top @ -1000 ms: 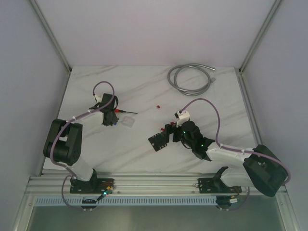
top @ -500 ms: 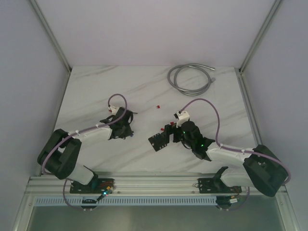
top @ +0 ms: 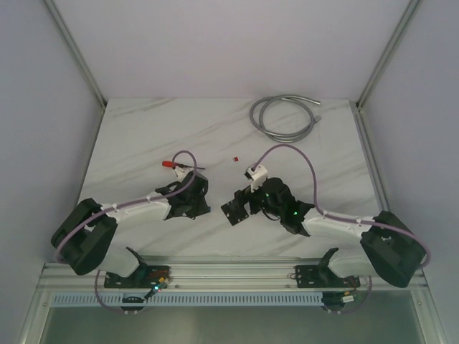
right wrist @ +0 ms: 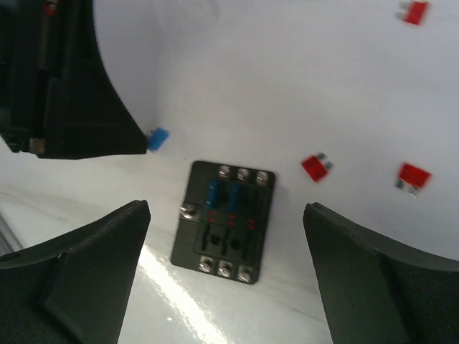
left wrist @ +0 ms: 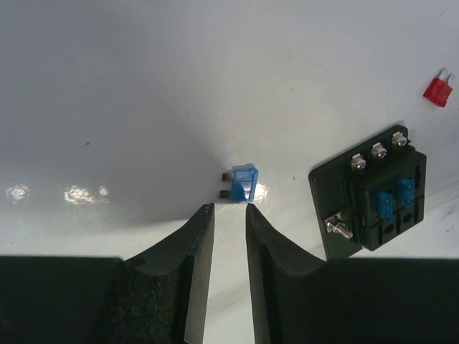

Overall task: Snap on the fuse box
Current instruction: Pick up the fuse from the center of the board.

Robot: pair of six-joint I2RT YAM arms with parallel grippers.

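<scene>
We should straddle the small blue plastic fuse (left wrist: 243, 183) just beyond our narrowly parted, empty left tool (left wrist: 229, 208) squarely before pinching; the black square plastic fuse box (right wrist: 224, 222) lies beneath our wide-spread right tool (right wrist: 226, 209).

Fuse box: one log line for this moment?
left gripper: open, at loose blue fuse | right gripper: open above fuse box, not gripping
</scene>
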